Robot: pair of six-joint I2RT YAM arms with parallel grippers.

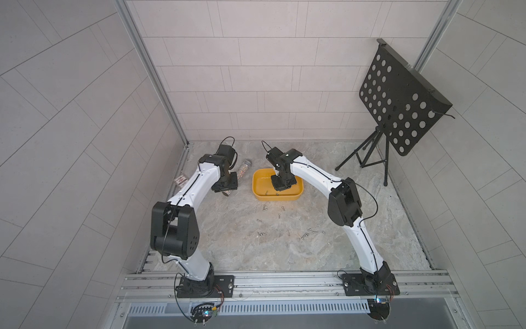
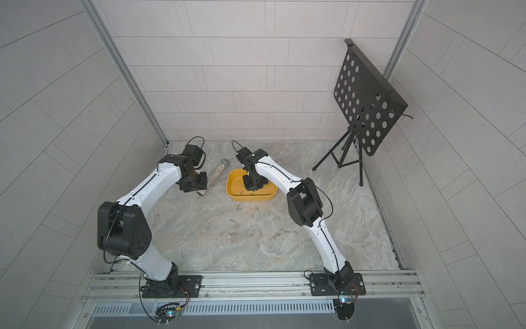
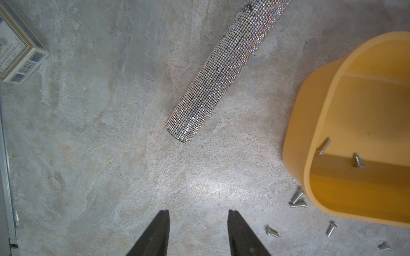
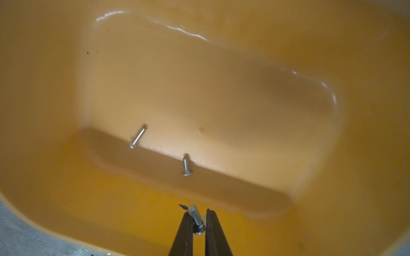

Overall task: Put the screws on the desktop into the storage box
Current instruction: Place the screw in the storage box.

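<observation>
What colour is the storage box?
Plain yellow, no pattern. The storage box shows only partly in both top views.

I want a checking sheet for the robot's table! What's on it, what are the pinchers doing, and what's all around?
surface: desktop, grey marble look, flat; no spill seen.
job's things: many screws loose on the desktop, in front of the box; two more lie inside it.
clutter: tube lying beside the box; card box near the left edge.
grippers: right gripper shut on a screw over the box; left gripper open, empty, above bare desktop.
cables: black cables loop off both arms; none seen among the screws.
surroundings: tiled walls; black stand in the far right corner.
</observation>
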